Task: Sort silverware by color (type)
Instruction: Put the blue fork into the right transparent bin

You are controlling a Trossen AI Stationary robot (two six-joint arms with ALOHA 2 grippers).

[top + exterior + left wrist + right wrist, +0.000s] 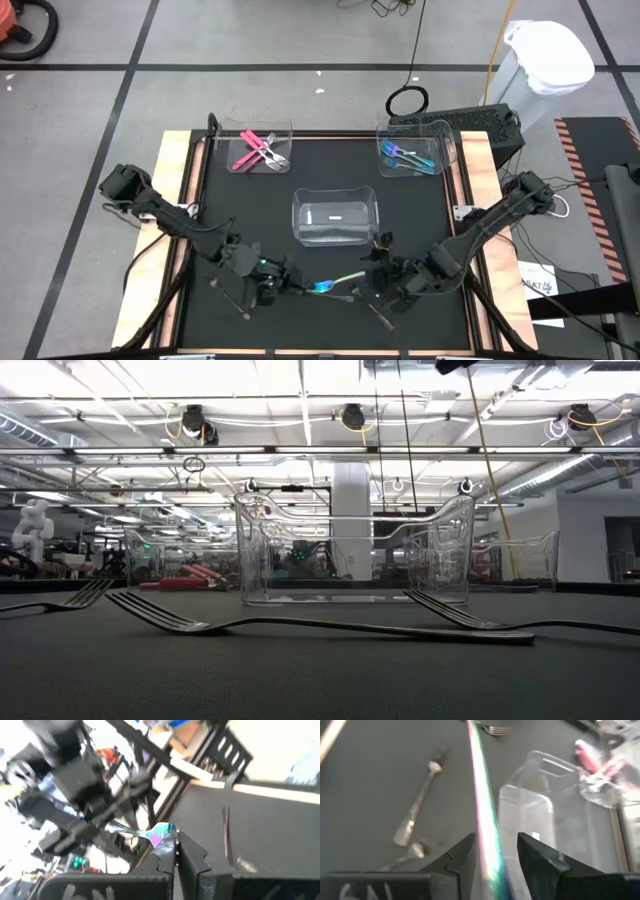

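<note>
Left gripper [283, 288] is clamped tight on one end of an iridescent blue-teal utensil [330, 285], held just above the counter [330, 160] near its front edge. Right gripper [372, 284] sits at the other end with its fingers [540, 857] apart; the handle runs between them, not pinched as far as I can see. Looks like a mid-air handover between the arms, right side letting go or not yet gripping.

Step in hand, my read: getting this blue-teal piece to the blue-teal bin [412, 150] at the far right corner, which already holds matching pieces. That bin is on the right arm's side, so the next move probably needs a firm right grip before the left lets go.

Pink bin [258, 148] at far left holds the pink-handled pieces. Centre bin [335, 215] looks empty. Plain grey forks [320, 625] lie flat on the matte dark counter, thin, shiny and low. Bins are clear, rigid plastic with rounded walls.
</note>
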